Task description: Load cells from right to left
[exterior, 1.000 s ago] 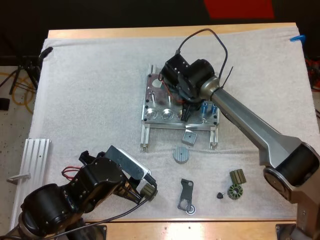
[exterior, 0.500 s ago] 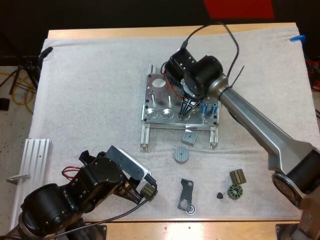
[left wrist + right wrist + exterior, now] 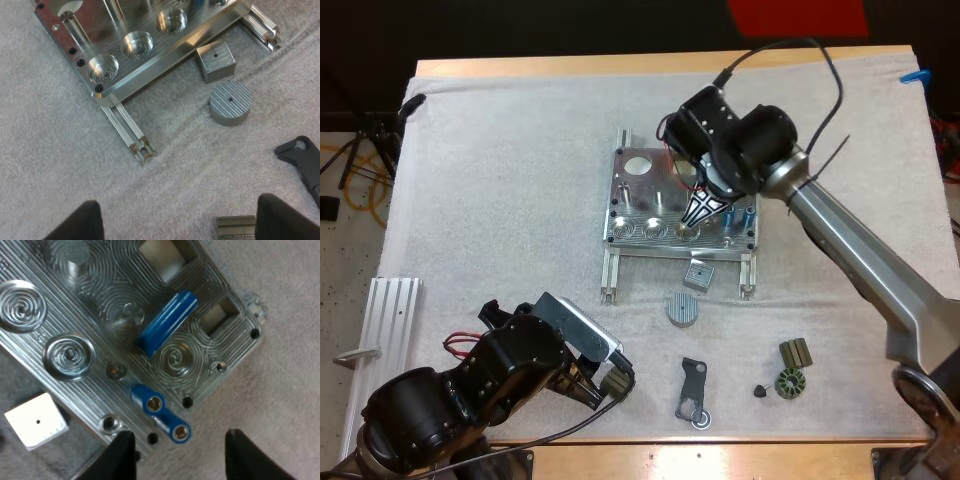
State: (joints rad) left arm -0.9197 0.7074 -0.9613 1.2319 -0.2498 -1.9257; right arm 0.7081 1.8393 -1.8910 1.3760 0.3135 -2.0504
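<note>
Where metal fixture (image 3: 625,200) sits on white mat (image 3: 500,180), right gripper (image 3: 695,222) hangs over its socket row, fingers spread, nothing between. Left gripper (image 3: 617,383) high over mat near front edge, fingers wide, empty. One blue cell (image 3: 167,322) lying across fixture top; two standing cells (image 3: 152,402) in sockets at corner.

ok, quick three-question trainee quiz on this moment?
1. True or false: the right gripper is open.
2. How many blue cylinders are on the metal fixture?
3. In the high view, which part lies closest to the fixture's near edge? A ribbed grey disc, B square metal block, C black bracket.
Key: 1 true; 2 three; 3 B.
</note>
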